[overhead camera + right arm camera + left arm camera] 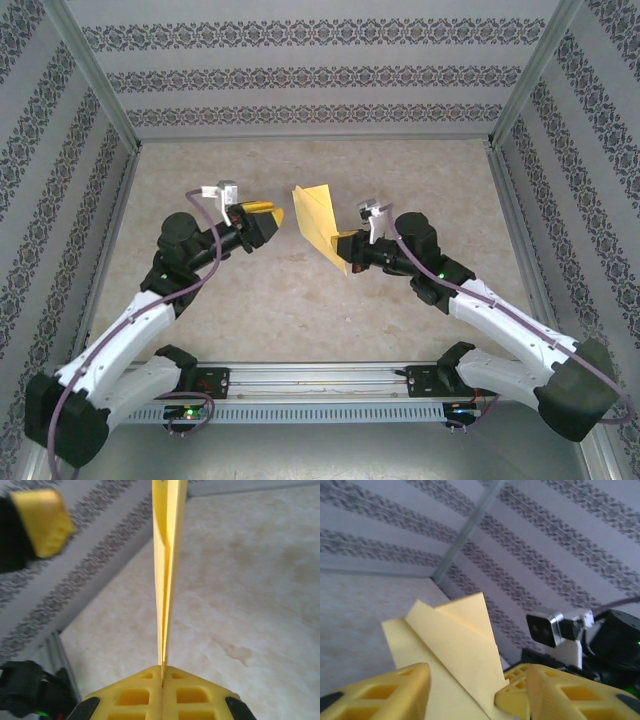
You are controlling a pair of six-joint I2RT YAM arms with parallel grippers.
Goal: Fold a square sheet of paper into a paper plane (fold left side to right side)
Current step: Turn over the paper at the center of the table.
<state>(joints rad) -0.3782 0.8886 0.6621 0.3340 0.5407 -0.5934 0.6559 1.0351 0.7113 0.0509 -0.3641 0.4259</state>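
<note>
Yellow creased sheet of paper (318,215) held aloft at frame centre, pinched by the right end effector (350,258).

The sheet's right edge is clamped between the pressed-together fingers of the right end effector, and its long axis runs up and to the left from them, above the beige marbled tabletop (300,310). The left end effector (265,222) is placed just left of the sheet, fingers spread, apart from it. In the right wrist view the paper is seen edge-on as stacked layers. Its broad face and diagonal folds are shown in the left wrist view.
</note>
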